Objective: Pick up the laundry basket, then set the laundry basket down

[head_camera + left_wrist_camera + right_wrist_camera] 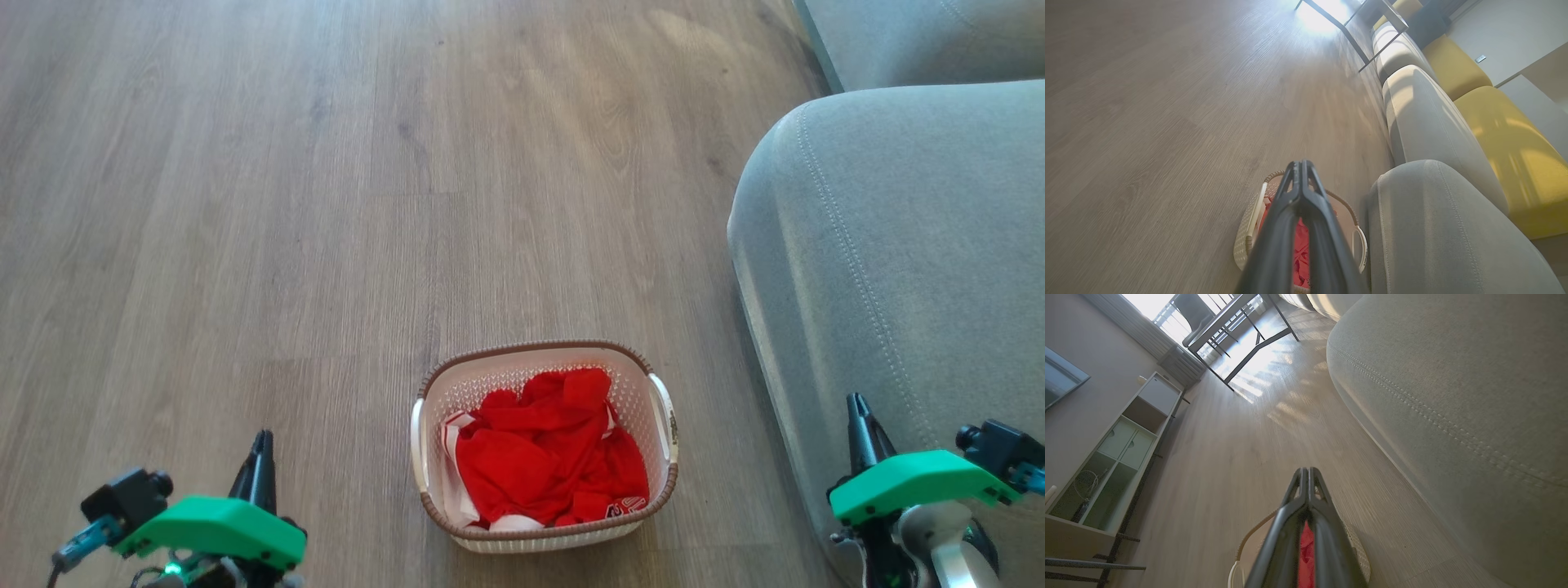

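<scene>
Currently we log the left gripper (261, 457) with its two dark fingers pressed together and nothing between them. It hangs at the near left over the wood floor (245, 204). The right gripper (861, 433) is likewise closed on nothing, at the near right, in front of the arm of the grey sofa (898, 245).

Neither gripper touches the laundry basket (531, 371). It stands upright on the floor between the two, near us, well apart from each and just left of the sofa. Its left handle (418, 445) and right handle (663, 408) are both free. A red garment (547, 457) with white trim covers most of the inside.

Progress, our judgement: the basket rests on the floor, which is how the task's end wants it. The same layout fits a basket waiting to be lifted as well as one lifted and put back down. We cannot tell these apart from this moment, so we enter no step.

Writing: there is white print (624, 508) at the garment's near right corner, too small and creased to read. Dark specks on the right handle may be a label, but we cannot read them. We find no legible brand on the basket, grippers or sofa.
</scene>
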